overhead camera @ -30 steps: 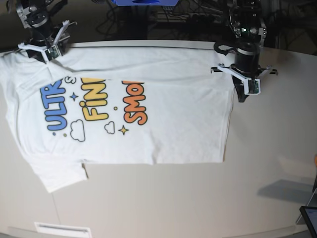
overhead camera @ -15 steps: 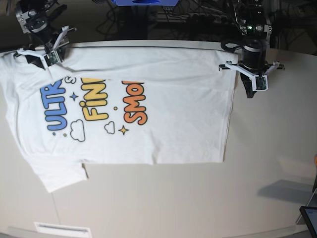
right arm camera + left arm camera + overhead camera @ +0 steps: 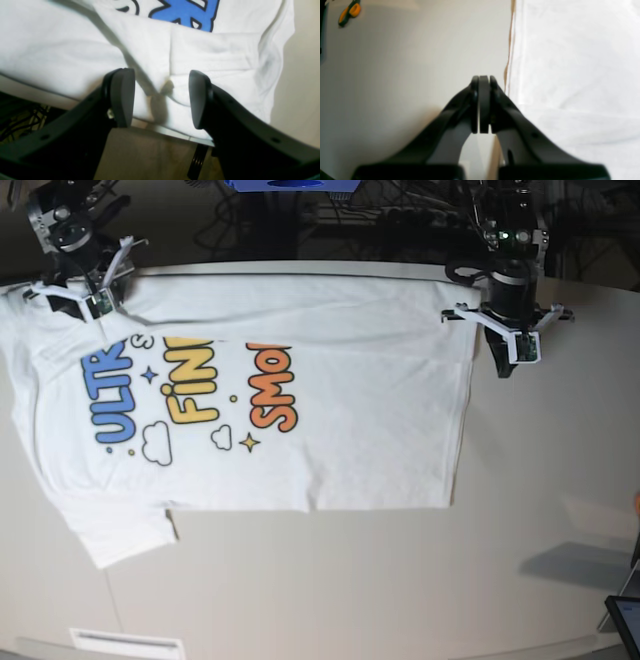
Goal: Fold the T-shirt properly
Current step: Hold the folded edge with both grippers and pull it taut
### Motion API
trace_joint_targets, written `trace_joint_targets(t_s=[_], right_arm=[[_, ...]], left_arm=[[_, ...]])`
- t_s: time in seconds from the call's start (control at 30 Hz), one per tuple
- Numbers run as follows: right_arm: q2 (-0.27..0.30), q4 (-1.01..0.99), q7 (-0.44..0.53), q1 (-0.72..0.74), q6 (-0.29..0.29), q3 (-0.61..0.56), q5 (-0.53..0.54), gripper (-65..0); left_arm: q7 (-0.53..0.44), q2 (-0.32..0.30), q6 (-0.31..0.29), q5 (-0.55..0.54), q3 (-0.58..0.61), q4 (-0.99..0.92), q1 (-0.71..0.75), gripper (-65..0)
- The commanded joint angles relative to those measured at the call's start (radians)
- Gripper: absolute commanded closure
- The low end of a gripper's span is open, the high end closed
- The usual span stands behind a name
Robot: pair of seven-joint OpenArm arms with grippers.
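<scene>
- T-shirt [image 3: 300, 400] flat, far strip folded; next fold pending.
- Right gripper [image 3: 160, 97] wide over sleeve; left gripper [image 3: 481, 105] closed, empty, beside hem.
- Next: pinch both edges.

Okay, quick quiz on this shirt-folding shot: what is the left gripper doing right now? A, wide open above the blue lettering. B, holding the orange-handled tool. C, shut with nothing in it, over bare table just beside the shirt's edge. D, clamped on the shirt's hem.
C: in the left wrist view the left gripper has its jaws pressed together with no cloth between them, over the table, with the T-shirt edge just beside it.
</scene>
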Motion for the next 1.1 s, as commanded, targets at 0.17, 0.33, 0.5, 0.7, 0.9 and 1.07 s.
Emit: trace_joint_targets(t_s=[0.17,0.33,0.5,0.7,0.9,1.07], right_arm=[[0.006,0.013,0.016,-0.003,-0.009,0.007,0.010,-27.6],[0.008,0.012,-0.062,0.033,-0.009,0.010,0.008,-12.8],[0.009,0.012,-0.072,0.039,-0.009,0.010,0.008,-10.4],[0.009,0.012,-0.072,0.040,-0.009,0.009,0.008,-0.4],[0.009,0.012,-0.072,0.056,-0.009,0.010,0.007,-0.3],[0.009,0.013,-0.078,0.077,-0.009,0.007,0.007,-0.3]], left_arm=[[-0.024,-0.007,0.005,-0.001,-0.004,0.017,0.003,0.0],[-0.024,-0.005,0.005,-0.001,-0.004,0.017,0.003,0.0],[-0.024,-0.005,0.005,-0.001,-0.006,0.017,0.011,0.0],[-0.024,-0.005,0.005,-0.003,-0.006,0.017,0.019,0.0],[-0.024,-0.005,0.005,-0.003,-0.006,0.017,0.019,0.0],[-0.024,-0.005,0.005,-0.003,-0.006,0.017,0.020,0.0]])
